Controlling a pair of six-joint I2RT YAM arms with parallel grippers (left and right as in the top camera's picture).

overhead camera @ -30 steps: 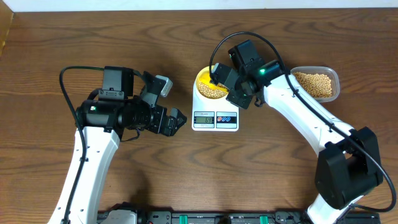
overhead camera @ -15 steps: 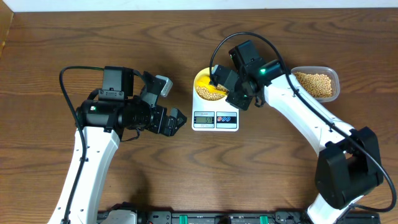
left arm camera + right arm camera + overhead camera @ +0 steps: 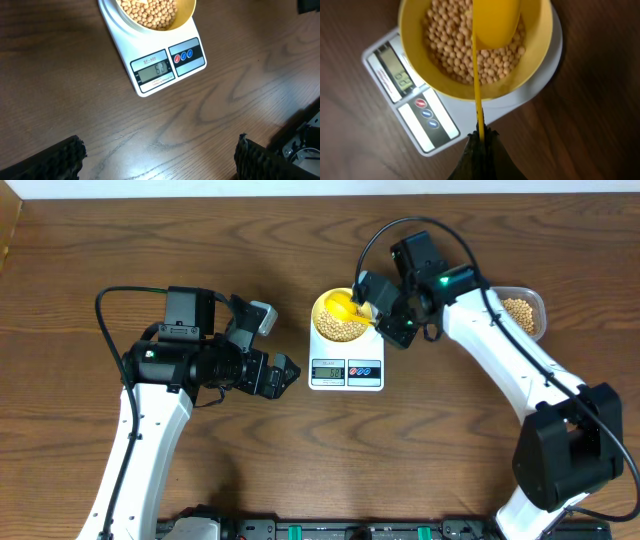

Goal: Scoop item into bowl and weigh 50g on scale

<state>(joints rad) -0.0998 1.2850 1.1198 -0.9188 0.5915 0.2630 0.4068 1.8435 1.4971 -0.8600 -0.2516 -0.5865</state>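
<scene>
1. Desk [image 3: 420,450]: dark brown wood grain. It carries every item below.
2. Scale [image 3: 346,368]: white, flat, with rounded corners, near the middle of the desk. Its display [image 3: 155,71] and its red and blue buttons [image 3: 186,55] are on the edge nearest the robot. The display is lit, but its digits are too small to read with certainty.
3. Bowl [image 3: 319,308]: round and pale yellow. It stands upright on the scale's platform, at the end away from the display.
4. Beans [image 3: 455,55]: small, round and beige-tan. They form a loose heap covering the floor of the bowl. More of them [image 3: 520,312] lie in the tub.
5. Tub [image 3: 541,304]: clear plastic and rectangular, to the right of the scale and apart from it. The right arm partly hides it.
6. Scoop [image 3: 496,20]: bright yellow. Its head is inside the bowl's rim, above the beans; whether it touches them cannot be told. Its thin handle runs back out over the rim.
7. Right gripper [image 3: 481,145]: jaws pressed together on the end of the scoop's handle. It sits just beside the bowl on the right.
8. Left gripper [image 3: 283,372]: jaws spread wide with nothing between them. It is over bare desk to the left of the scale, near it but not touching.
</scene>
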